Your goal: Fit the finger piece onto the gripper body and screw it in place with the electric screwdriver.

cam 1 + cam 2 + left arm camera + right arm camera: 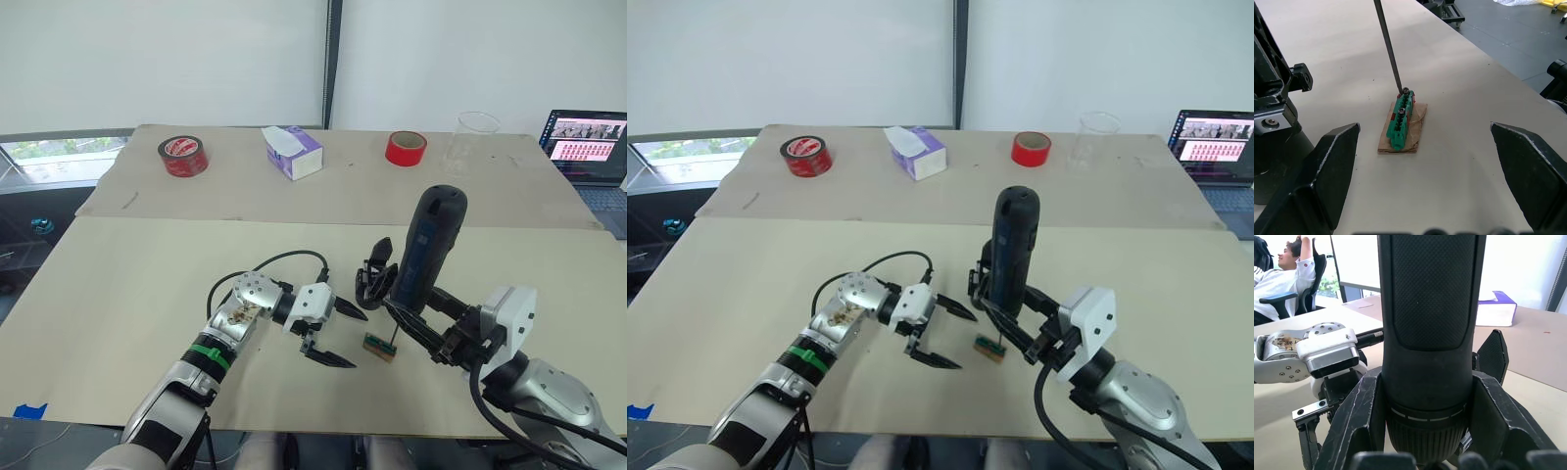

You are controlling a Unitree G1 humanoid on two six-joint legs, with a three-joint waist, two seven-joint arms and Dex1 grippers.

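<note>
Right gripper (416,318) has its jaws clenched around the electric screwdriver (428,245), held nearly upright, handle end up. Its thin metal bit (1391,54) comes down onto the top of a small green-and-brown block (379,347) lying flat on the bench (127,284); in the left wrist view the bit tip sits on a screw head at one end of the green part, with a second screw head further along it. Left gripper (335,333) hovers low just beside the block on the robot's left, jaws released and spread wide, holding nothing, both fingertips pointing toward the block. The gripper body (375,279) sits on the bench just behind the screwdriver, partly hidden by it, close to the upper left finger. Cannot tell where the finger piece is, or whether it is already on the gripper body.

Far side of the bench: a dark red tape roll (183,155), a purple-and-white tissue box (292,152), a bright red tape roll (406,148), a clear cup (474,137). A laptop (586,147) is open at the right edge. A person sits back in a chair (1283,271) in the right wrist view.
</note>
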